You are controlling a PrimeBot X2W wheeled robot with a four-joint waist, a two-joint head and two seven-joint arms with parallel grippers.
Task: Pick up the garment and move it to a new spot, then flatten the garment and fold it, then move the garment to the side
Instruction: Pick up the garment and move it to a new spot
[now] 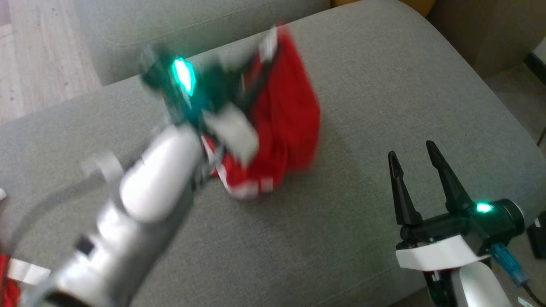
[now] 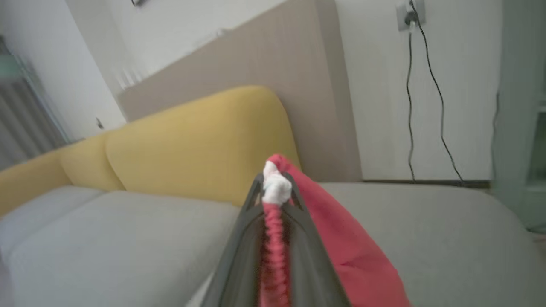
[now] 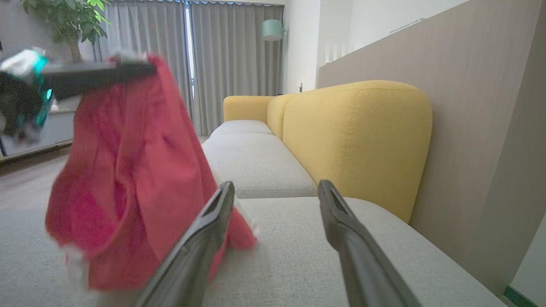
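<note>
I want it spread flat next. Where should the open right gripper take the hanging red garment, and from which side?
Probably the white-trimmed lower edge, approached from the robot's right. The red garment hangs bunched from the shut left gripper, so its bottom hangs loose, and the right gripper sits open on that side.

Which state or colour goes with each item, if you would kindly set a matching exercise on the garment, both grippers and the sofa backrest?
Column one:
1. red garment
2. left gripper
3. right gripper
4. sofa backrest

Column two:
A. yellow
B. jaws apart, holding nothing
C. hanging from a gripper
D. jaws shut on fabric

Pairs: 1-C, 2-D, 3-B, 4-A
</note>
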